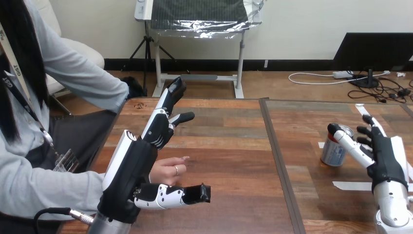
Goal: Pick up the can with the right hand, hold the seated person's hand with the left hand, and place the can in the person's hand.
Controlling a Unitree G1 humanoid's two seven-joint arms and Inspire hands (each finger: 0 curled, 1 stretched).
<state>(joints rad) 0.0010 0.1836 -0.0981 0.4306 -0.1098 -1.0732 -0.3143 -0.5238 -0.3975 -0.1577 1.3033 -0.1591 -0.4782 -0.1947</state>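
Note:
A silver and blue can [332, 152] stands upright on the right half of the wooden table [234, 146]. My right hand [384, 158] is just to its right. The thumb [348, 141] reaches across the can's near side to its top rim, and the fingers [365, 130] are spread and stay apart from the can. My left hand [134, 165] is raised at the table's left, open, with fingers [165, 109] pointing up and away and the thumb [187, 193] stretched to the right. The person's hand [168, 170] lies palm down between that thumb and those fingers, partly hidden behind my palm.
Strips of white tape [351, 185] are stuck on the table near the can. A dark seam [276, 161] runs down the table between its two halves. The person sits at the left, with a grey-sleeved arm [39, 190] along the near left edge.

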